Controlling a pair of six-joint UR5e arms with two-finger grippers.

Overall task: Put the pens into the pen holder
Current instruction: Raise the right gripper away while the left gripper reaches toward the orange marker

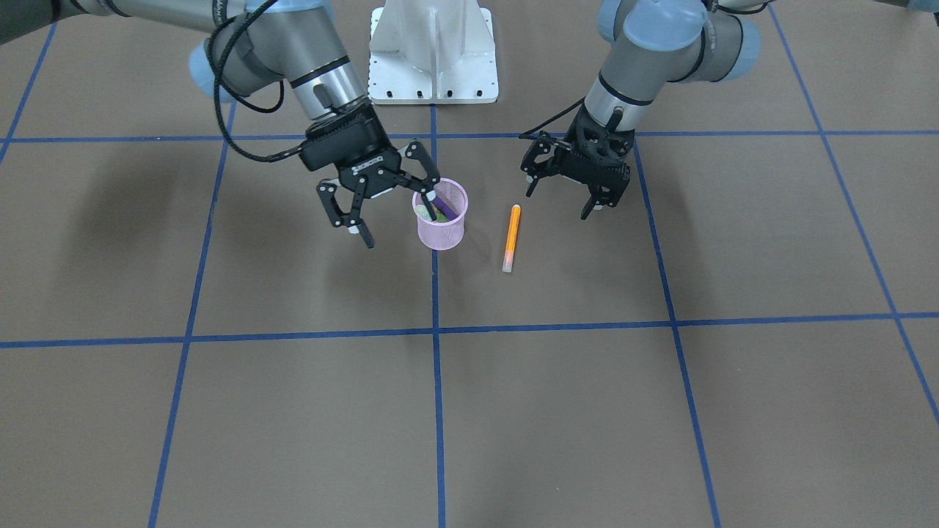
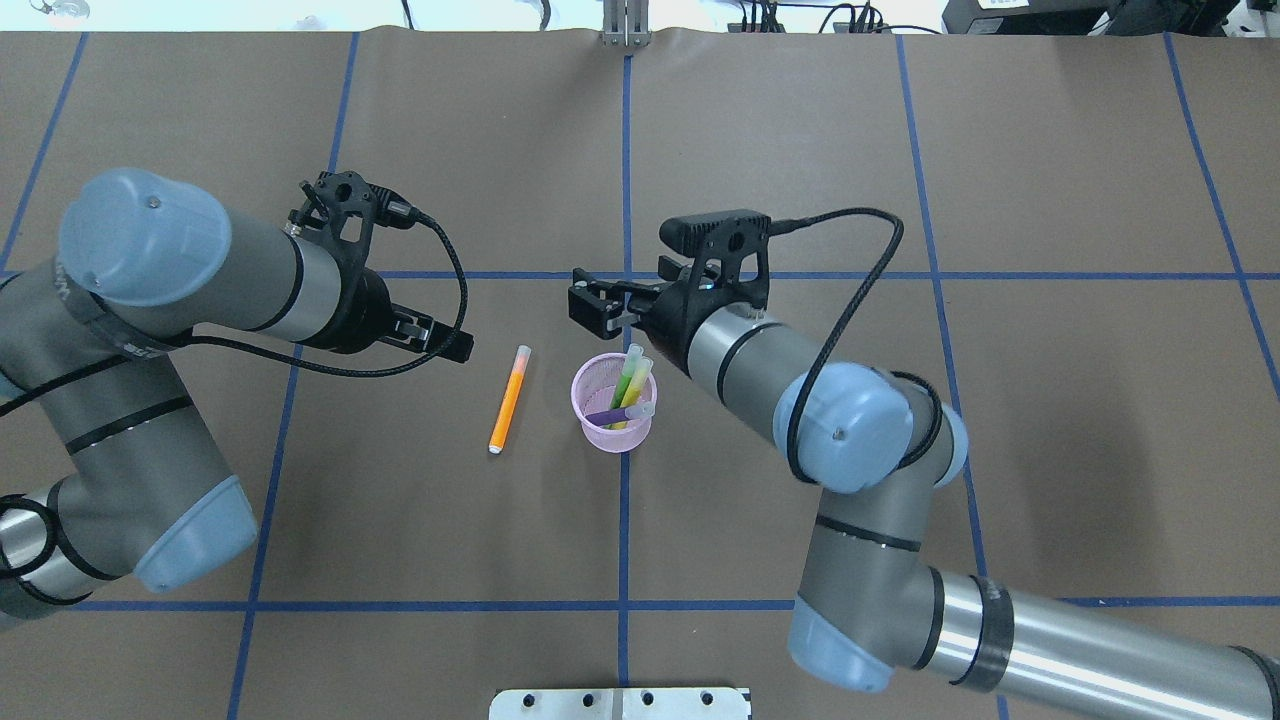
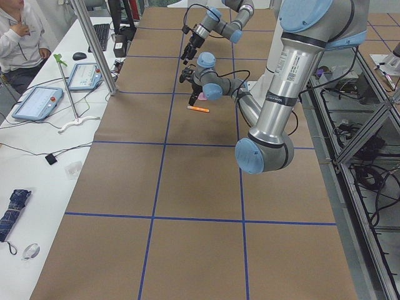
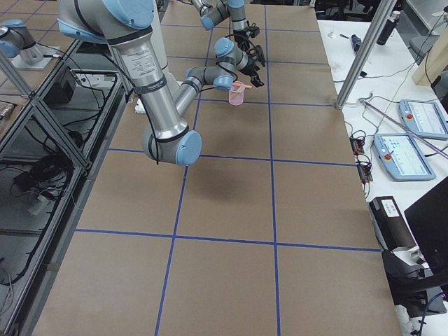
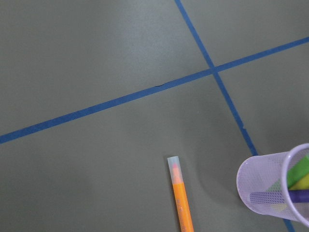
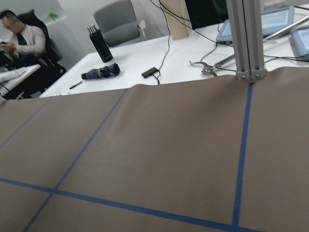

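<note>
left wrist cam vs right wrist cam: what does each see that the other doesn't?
Left wrist only: a slim orange pen with a clear cap lying flat beside the small pink wire-mesh cup, which holds a green pen, a yellow pen and a purple pen.
Right wrist only: an aluminium post, a seated person, and a dark bottle and folded umbrella on a white desk.
Both: brown table covering with blue tape lines.

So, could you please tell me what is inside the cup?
In the cup lean a green pen, a yellow pen and a purple pen. Their lower ends are blurred behind the mesh.
</note>
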